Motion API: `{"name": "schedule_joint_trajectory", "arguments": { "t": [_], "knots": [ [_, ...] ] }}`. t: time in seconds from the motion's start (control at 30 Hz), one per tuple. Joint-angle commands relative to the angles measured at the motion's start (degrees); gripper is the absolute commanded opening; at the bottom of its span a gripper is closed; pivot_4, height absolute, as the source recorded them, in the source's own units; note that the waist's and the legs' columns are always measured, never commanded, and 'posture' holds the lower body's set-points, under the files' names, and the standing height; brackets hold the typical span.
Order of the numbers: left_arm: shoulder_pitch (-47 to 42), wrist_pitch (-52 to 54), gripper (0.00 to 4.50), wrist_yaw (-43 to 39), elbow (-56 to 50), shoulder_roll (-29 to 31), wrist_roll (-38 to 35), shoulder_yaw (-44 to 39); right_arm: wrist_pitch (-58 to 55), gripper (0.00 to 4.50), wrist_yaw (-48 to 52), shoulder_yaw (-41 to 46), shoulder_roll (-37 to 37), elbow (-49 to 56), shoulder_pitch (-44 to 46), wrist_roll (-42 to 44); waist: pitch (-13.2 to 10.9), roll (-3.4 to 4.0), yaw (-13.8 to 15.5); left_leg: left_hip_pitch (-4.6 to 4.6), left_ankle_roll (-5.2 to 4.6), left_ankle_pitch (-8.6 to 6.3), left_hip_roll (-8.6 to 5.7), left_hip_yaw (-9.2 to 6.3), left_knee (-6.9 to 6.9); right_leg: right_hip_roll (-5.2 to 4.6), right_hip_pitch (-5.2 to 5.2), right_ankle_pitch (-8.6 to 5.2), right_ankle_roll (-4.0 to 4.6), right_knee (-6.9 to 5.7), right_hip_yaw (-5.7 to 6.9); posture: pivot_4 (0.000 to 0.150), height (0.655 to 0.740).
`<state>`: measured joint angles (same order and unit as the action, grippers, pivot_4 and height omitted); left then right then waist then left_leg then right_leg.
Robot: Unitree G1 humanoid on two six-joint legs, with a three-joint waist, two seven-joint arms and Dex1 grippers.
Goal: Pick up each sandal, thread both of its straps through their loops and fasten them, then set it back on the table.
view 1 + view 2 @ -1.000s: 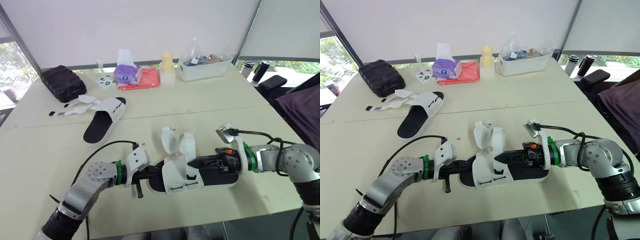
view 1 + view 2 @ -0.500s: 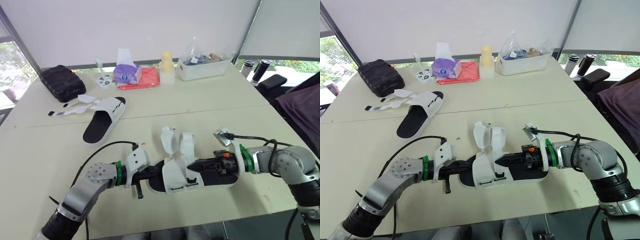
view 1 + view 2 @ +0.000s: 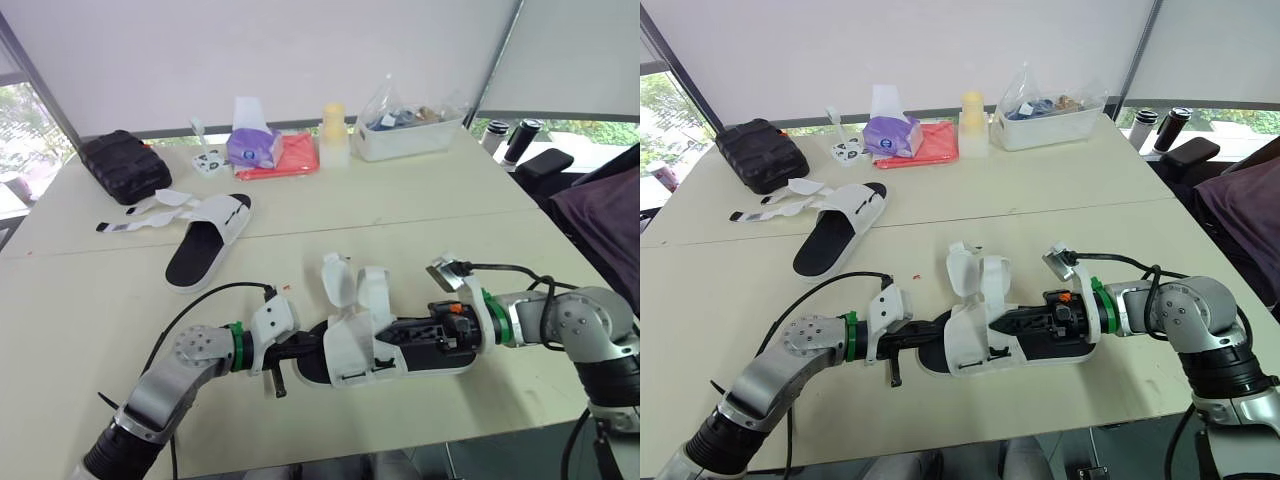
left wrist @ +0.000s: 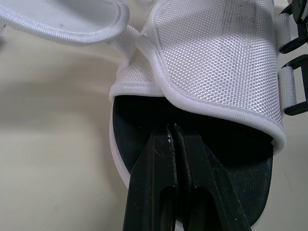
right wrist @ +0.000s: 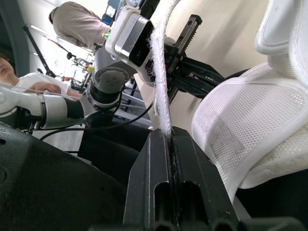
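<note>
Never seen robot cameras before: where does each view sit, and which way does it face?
Left eye view: on the head, facing forward and down over the table; both arms, left gripper and right gripper at the near sandal.
Right eye view: beside it, same scene.
Left wrist view: on the left wrist, along its shut fingers into the sandal's toe.
Right wrist view: on the right wrist, along fingers shut on a strap, facing the left gripper.
All share the sandal.
</note>
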<state>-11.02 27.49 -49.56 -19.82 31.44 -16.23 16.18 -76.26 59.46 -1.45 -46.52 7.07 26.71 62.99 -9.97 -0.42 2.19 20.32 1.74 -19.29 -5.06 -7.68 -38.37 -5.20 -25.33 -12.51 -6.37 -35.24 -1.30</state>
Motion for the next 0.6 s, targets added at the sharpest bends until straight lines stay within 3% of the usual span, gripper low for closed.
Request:
{"name": "schedule_joint_trajectory", "arguments": {
  "t": [0.03, 0.6],
  "knots": [
    [0.2, -0.2, 0.12, 0.1, -0.7, 0.1, 0.3, 0.0, 1.6, 0.02, 1.0, -0.2, -0.6, 2.2, -1.3, -1.8, 0.0, 0.0, 0.0, 0.0, 0.0, 0.0, 0.0, 0.0, 0.0, 0.0, 0.0, 0.0, 0.0, 0.0, 0.0, 0.15, 0.74],
    [0.3, 0.3, 0.12, 0.5, -1.2, -0.1, 0.1, 0.0, 16.7, 0.02, 6.3, -8.2, -5.0, 9.2, -5.1, -17.2, 0.1, -0.02, 0.0, 0.0, 0.0, 0.0, -0.01, 0.01, -0.07, -0.01, 0.02, 0.0, -0.01, -0.01, 0.01, 0.15, 0.74]
  ]
}}
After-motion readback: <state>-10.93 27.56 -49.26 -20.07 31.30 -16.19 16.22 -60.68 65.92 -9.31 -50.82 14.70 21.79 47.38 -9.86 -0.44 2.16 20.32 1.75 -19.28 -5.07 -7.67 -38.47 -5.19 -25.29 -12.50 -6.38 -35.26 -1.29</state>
